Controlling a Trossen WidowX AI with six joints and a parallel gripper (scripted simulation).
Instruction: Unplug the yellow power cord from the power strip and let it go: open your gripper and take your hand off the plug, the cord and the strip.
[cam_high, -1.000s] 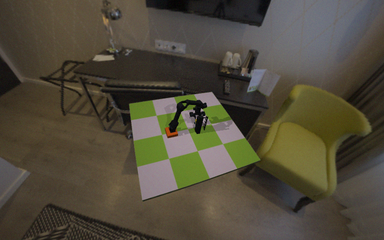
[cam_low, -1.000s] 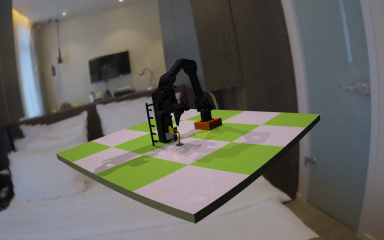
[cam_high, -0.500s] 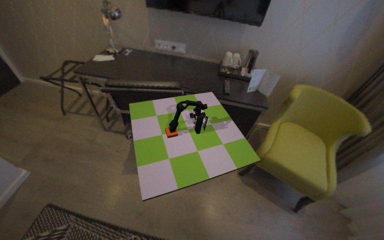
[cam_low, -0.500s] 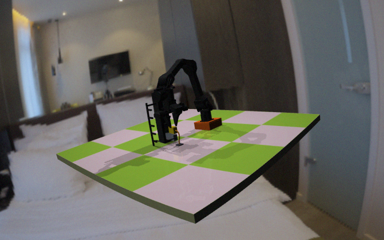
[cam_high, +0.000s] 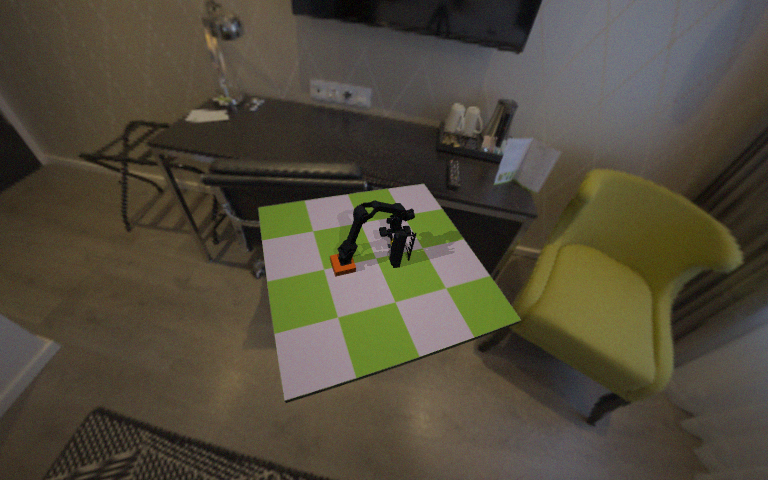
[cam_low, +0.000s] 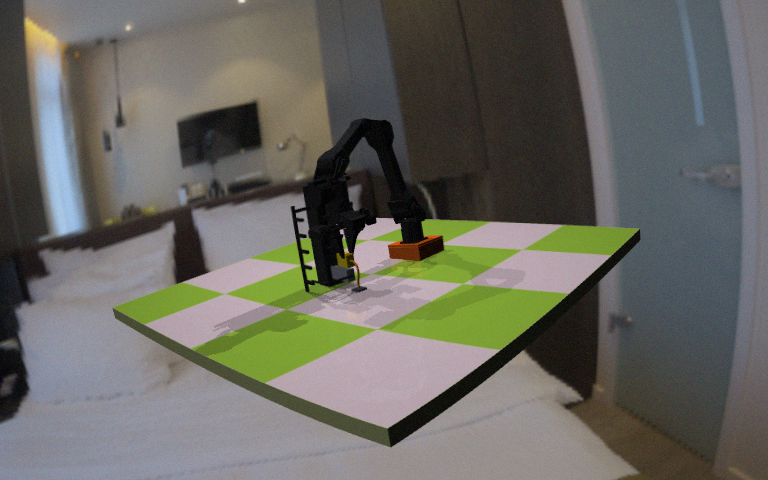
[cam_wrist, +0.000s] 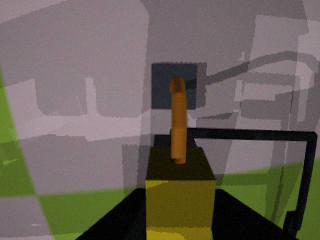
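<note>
The yellow plug (cam_low: 344, 260) (cam_wrist: 179, 202) is beside the tall black upright body, taken as the power strip (cam_high: 398, 251) (cam_low: 321, 254), just above a grey block (cam_low: 341, 273) on its face. Whether its prongs are seated is hidden. My gripper (cam_low: 347, 253) (cam_wrist: 178, 199) is shut on the plug, one black finger against each side in the wrist view. The orange-yellow cord (cam_low: 357, 273) (cam_wrist: 178, 125) bends from the plug down to a small dark block (cam_low: 359, 289) (cam_wrist: 161, 95) on the table.
A thin black ladder-like rack (cam_high: 410, 249) (cam_low: 300, 249) stands beside the strip; a black bar (cam_wrist: 250, 133) crosses the wrist view at right. My arm's orange base (cam_high: 343, 266) (cam_low: 416, 249) sits on the green and pale checkered table (cam_high: 379, 339) (cam_low: 441, 362).
</note>
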